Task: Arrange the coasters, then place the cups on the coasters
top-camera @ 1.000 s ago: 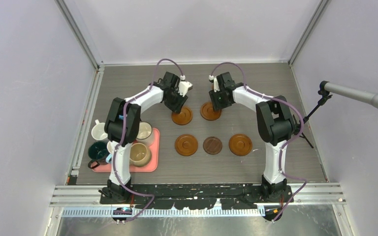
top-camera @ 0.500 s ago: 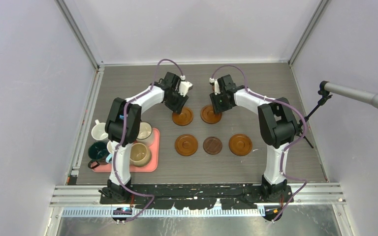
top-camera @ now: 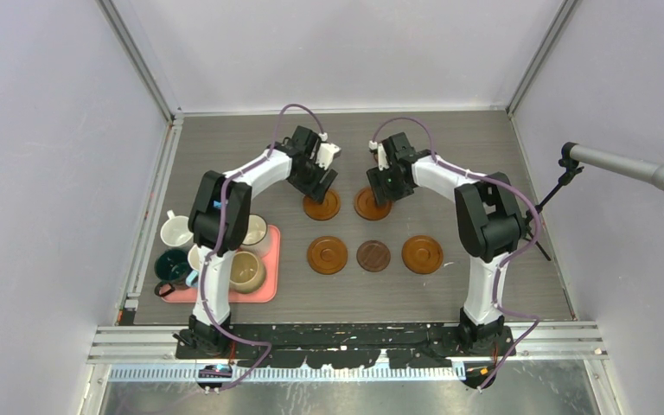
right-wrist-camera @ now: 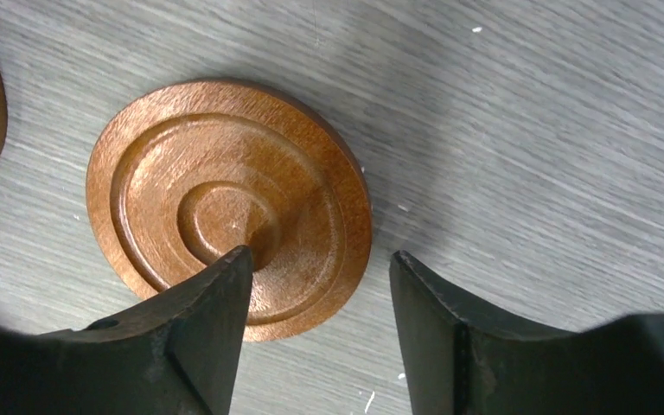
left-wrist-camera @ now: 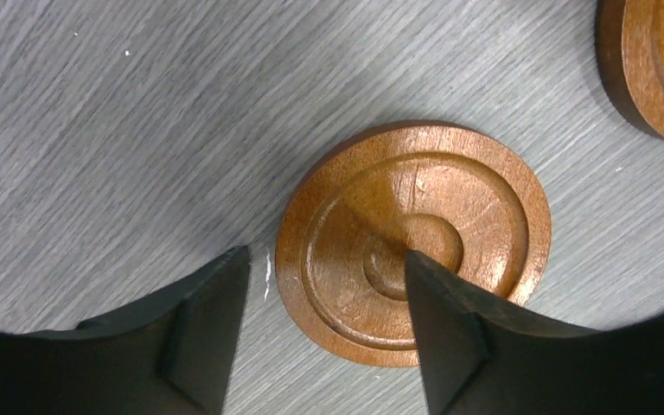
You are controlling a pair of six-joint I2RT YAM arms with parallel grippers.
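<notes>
Two orange-brown coasters lie flat side by side at mid-table, the left coaster [top-camera: 321,206] [left-wrist-camera: 412,242] and the right coaster [top-camera: 372,204] [right-wrist-camera: 225,199]. My left gripper [top-camera: 318,179] [left-wrist-camera: 325,258] is open just above the left coaster, one finger over its centre and the other outside its rim. My right gripper [top-camera: 386,183] [right-wrist-camera: 320,255] is open in the same way over the right coaster. Nearer me lies a row of three more coasters [top-camera: 327,255], the middle one [top-camera: 373,256] darker and smaller. Several cups [top-camera: 246,271] stand on and beside the pink tray [top-camera: 268,290] at the left.
A white cup [top-camera: 173,231] and a dark green cup [top-camera: 171,264] sit at the tray's left edge. A microphone [top-camera: 627,166] on a stand reaches in from the right wall. Grey walls and metal rails enclose the table.
Both grippers have opened and let go of their coasters, which now lie flat. The right coaster has shifted slightly toward me.
</notes>
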